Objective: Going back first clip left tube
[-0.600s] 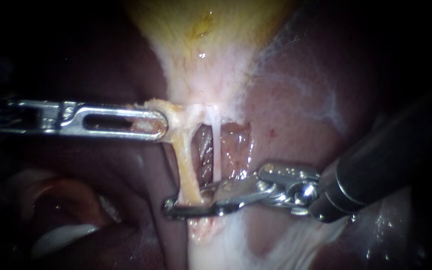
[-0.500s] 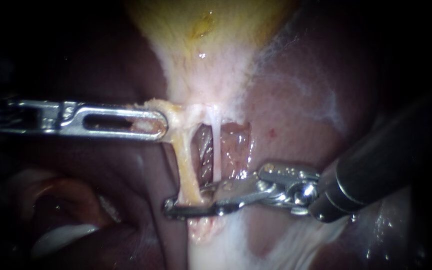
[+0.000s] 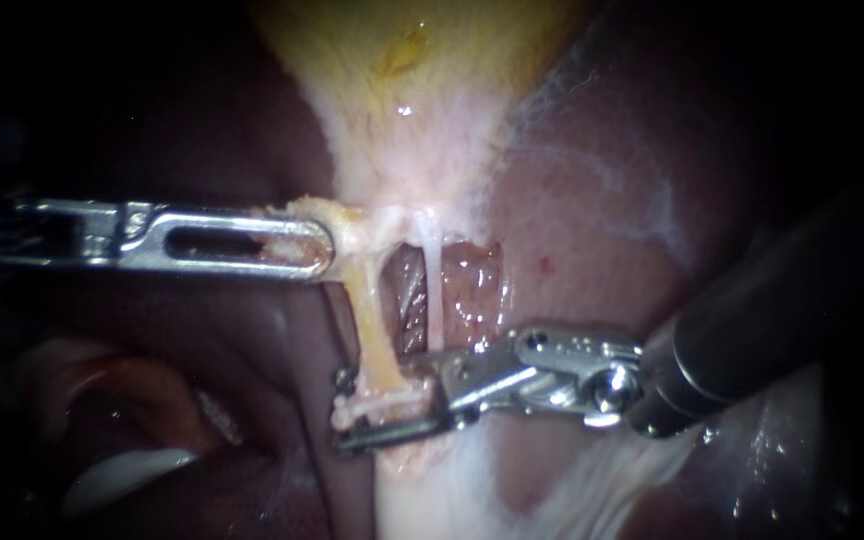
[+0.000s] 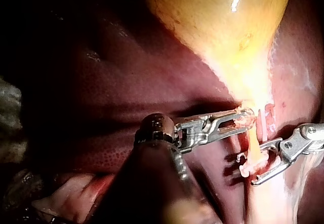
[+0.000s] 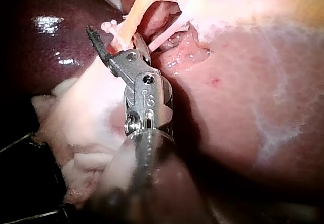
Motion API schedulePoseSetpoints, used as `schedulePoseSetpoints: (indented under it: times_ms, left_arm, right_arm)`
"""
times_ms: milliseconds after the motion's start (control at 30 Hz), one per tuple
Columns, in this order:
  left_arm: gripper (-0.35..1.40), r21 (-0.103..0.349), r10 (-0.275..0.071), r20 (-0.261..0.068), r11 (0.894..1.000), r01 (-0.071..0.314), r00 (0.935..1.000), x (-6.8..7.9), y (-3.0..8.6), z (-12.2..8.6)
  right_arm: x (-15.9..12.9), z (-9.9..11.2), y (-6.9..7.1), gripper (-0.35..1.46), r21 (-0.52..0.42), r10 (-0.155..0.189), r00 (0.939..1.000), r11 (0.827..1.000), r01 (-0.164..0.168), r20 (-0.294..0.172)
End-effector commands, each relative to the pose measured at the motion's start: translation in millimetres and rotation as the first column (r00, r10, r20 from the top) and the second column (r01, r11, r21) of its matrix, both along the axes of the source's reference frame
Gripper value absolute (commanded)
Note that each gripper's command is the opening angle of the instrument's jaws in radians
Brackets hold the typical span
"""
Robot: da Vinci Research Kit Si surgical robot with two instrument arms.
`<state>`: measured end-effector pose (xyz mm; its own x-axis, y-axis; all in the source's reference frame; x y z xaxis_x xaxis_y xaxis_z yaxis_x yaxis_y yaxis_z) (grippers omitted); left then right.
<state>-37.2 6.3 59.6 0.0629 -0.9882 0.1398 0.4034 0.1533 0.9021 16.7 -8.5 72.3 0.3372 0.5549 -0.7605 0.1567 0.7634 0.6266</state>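
The left tube, a yellowish strand, runs down from the gallbladder neck. A pale clip sits across its lower end. My right instrument has its jaws open, one above and one below the clip. The left wrist view shows the same clip between those open jaws. My left instrument is shut on tissue at the gallbladder neck, at the top of the left tube, and holds it toward the left. The thin white right tube runs beside it.
Liver lies to the right of and behind the tubes, with a wet open window of tissue between them. Pale fatty tissue spreads below the clip. The right instrument's dark shaft crosses the lower right.
My right instrument's jaws, earlier closed across the bottom of the left tube, have opened, and a pale clip now shows on the tube. The left instrument has not moved.
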Motion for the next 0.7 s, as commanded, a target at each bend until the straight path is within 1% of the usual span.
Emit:
schedulePoseSetpoints:
  times_ms: [33, 133, 233, 367, 467, 700]
  left_arm:
    - [-0.35, 0.000, 0.000, 0.000, 1.000, 0.000, 1.0000, 0.0, 0.0, 0.0]
    - [-0.35, 0.000, 0.000, 0.000, 1.000, 0.000, 1.0000, 0.0, 0.0, 0.0]
    - [-0.35, 0.000, 0.000, 0.000, 1.000, 0.000, 1.0000, 0.0, 0.0, 0.0]
    - [-0.35, 0.000, 0.000, 0.000, 1.000, 0.000, 1.0000, 0.1, 0.0, 0.0]
    - [-0.35, 0.000, 0.000, 0.000, 1.000, 0.000, 1.0000, 0.1, 0.0, 0.0]
    - [-0.35, 0.000, 0.000, 0.000, 1.000, 0.000, 1.0000, 0.1, 0.0, 0.0]
  right_arm:
    - [0.0, 0.0, 0.0, 0.49, -0.016, 0.010, 0.9999, 1.000, -0.010, 0.003]
    - [-0.4, -0.1, 0.0, 0.49, -0.039, 0.010, 1.0000, 0.999, -0.010, -0.001]
    - [-1.1, -0.3, 0.1, 0.49, -0.070, 0.000, 0.9999, 0.998, -0.001, -0.013]
    - [-3.1, -1.0, 0.8, 0.49, -0.116, 0.007, 0.9998, 0.993, -0.009, -0.017]
    - [-5.2, -2.0, 1.9, 0.49, -0.143, 0.015, 0.9997, 0.990, -0.018, -0.018]
    - [-10.6, -5.6, 5.4, 0.49, -0.194, 0.032, 0.9993, 0.980, -0.035, -0.018]
